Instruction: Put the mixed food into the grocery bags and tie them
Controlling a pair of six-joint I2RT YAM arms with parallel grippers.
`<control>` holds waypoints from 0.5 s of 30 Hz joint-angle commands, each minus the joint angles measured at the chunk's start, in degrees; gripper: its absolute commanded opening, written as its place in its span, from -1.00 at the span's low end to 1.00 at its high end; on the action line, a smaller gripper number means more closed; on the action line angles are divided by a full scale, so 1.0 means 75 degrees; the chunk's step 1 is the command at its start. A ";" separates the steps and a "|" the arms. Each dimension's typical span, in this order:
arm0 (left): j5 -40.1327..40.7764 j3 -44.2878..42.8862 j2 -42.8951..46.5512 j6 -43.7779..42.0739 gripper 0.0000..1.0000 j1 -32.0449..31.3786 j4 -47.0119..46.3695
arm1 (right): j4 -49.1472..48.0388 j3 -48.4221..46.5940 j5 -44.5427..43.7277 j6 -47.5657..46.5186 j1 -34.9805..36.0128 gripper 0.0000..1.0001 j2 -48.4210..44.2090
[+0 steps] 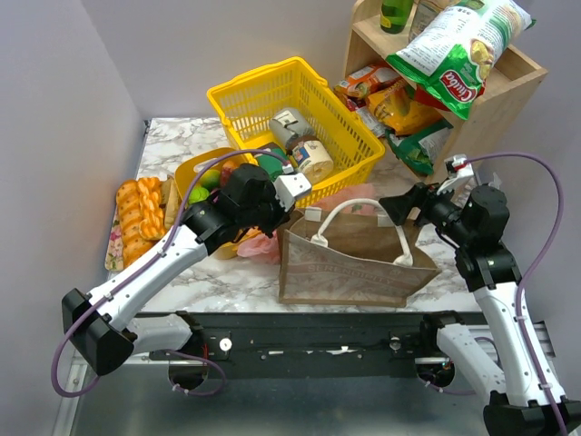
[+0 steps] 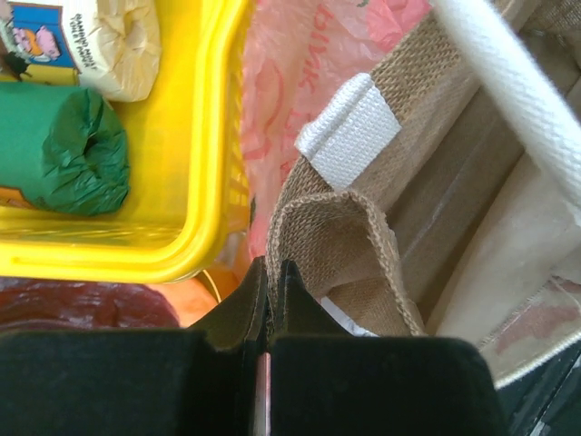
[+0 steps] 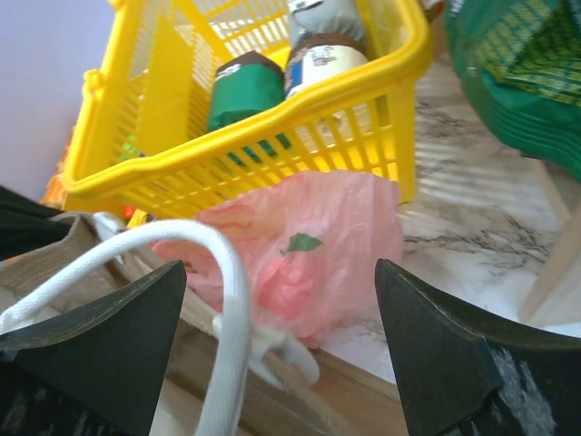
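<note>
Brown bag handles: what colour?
White handles, woven texture, on the brown bag; clearest in the left wrist view.

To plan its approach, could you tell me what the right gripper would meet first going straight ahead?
Probably the white handle just ahead of the open right gripper; the pink bag lies behind it, though depth is unclear.

1. Basket (image 1: 349,145) — bright yellow mesh.
2. Plastic bag (image 3: 318,245) before the basket: pink, green leaf mark.
3. Woven bag (image 1: 354,268) nearer than the basket: brown, white handles (image 3: 234,282).
4. Crisp packet (image 1: 454,45) right of the basket — green-white, red oval logo.
</note>
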State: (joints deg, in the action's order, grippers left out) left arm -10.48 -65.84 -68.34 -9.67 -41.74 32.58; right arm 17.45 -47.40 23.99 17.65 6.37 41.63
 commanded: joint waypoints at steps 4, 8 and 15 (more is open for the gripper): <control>-0.0548 0.0224 0.0170 -0.0023 -1.00 0.0022 -0.0254 | 0.0753 -0.0535 0.0693 -0.0607 0.0099 0.74 0.0367; -0.0595 0.0295 0.0240 0.0036 -1.00 0.0022 -0.0371 | 0.0827 -0.0233 0.0820 -0.0631 0.0217 0.65 0.0240; -0.0806 0.0283 0.0275 0.0047 -1.00 0.0022 -0.0406 | 0.0942 -0.0044 0.0621 -0.0525 0.0252 0.52 0.0110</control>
State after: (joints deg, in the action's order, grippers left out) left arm -14.13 -64.25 -67.22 -9.78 -41.67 30.50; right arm 22.57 -48.73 27.99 13.93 7.81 42.44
